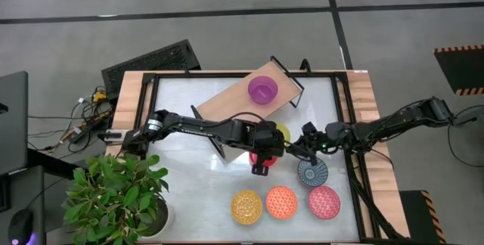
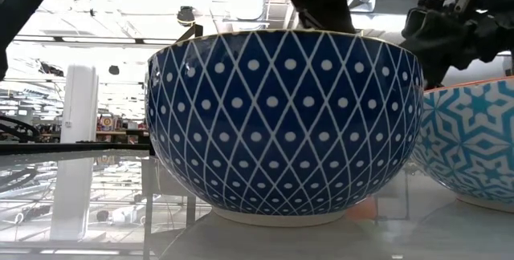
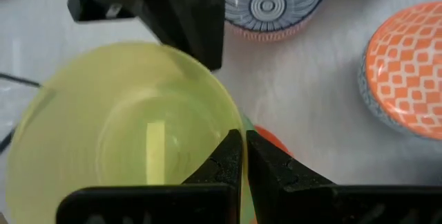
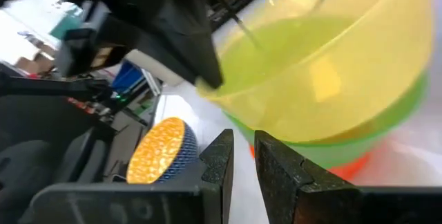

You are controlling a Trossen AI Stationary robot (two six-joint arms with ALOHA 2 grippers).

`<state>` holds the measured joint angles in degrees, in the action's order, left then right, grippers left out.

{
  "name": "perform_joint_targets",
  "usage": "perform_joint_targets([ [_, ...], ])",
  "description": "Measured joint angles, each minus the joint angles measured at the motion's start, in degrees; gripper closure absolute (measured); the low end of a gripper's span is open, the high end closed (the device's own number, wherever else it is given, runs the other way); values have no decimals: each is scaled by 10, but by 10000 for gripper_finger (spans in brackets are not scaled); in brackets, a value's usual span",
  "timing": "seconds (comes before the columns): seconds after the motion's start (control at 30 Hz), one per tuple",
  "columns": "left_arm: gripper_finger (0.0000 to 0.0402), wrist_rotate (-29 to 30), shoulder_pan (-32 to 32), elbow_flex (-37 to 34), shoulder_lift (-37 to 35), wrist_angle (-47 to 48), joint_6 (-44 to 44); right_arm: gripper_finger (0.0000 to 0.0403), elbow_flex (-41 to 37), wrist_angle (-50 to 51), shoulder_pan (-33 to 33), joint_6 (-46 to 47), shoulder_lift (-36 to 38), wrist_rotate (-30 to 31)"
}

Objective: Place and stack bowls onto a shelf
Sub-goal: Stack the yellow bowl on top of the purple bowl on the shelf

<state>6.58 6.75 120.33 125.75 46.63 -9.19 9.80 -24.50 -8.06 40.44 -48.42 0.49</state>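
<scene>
Pinching the yellow bowl [image 3: 117, 127] rim, the left gripper [image 3: 244, 156] is clamped shut. Right gripper [image 4: 243, 156], nearly closed, grips nothing; I'd lift straight up off the stack.

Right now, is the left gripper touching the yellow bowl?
Touching. The left wrist view shows the left gripper shut on the rim of the yellow bowl, its dark fingers pinching the edge with no gap visible.
</scene>
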Motion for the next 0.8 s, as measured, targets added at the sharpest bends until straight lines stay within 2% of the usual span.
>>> perform_joint_targets([
  [0.4, 401, -7, 3, 0, 0, -19, -17, 317, -1, 17, 4, 0, -7, 10],
  [0.6, 401, 33, 4, 0, -7, -23, -17, 317, -1, 17, 4, 0, -15, 12],
  [0.73, 401, 42, 4, 0, -39, -47, -25, 317, -1, 17, 4, 0, -14, 12],
  [0.8, 401, 66, 4, 1, -56, -57, -42, 317, -1, 18, 4, 0, -14, 12],
])
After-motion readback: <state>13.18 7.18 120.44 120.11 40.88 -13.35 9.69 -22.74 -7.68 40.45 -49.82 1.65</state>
